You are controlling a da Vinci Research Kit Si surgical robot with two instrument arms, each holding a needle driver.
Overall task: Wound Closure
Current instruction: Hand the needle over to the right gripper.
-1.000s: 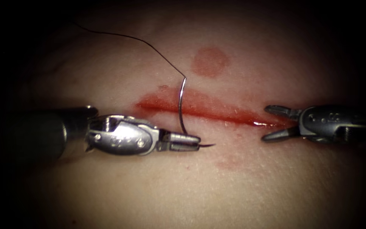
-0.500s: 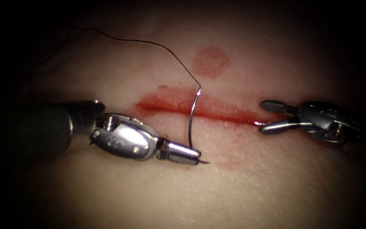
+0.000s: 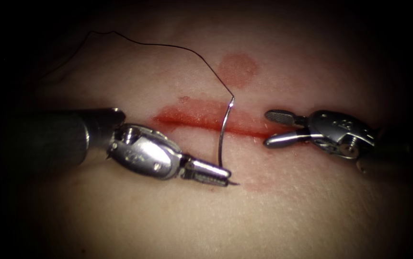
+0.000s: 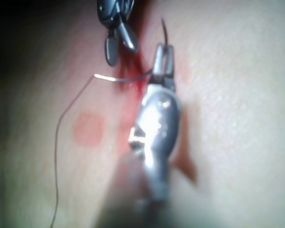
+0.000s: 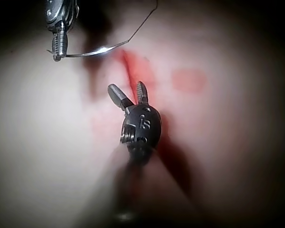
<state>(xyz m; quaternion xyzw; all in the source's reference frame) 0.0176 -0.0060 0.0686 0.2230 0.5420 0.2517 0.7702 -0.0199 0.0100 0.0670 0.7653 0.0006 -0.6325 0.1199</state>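
Left gripper (image 3: 211, 173) is pinching the needle (image 3: 223, 136) close to its pointed end, just below the cut (image 3: 216, 122) in the endoscope view; the sharp tip pokes out a little past the jaws to the right. The needle is out of the tissue (image 3: 206, 220), curving up from the jaws across the cut, with its swaged end sitting above the cut's upper edge. Thread (image 3: 168, 46) runs from that end up and off to the left in a loose arc over the tissue. Left wrist view shows the same hold: left gripper (image 4: 164, 59) pressed together on the needle (image 4: 128, 78), the thread (image 4: 61, 118) trailing away over the skin, the right tool's spread jaws nearby. Right gripper (image 3: 276, 128) is spread and holds nothing, hovering over the right part of the cut, near the needle but apart from it; compared with a second ago it has moved left along the cut toward the needle. Right wrist view shows the right gripper (image 5: 128, 94) parted over the red fluid (image 5: 137, 66) along the cut. A round reddish mark (image 3: 236, 68) sits above the cut.
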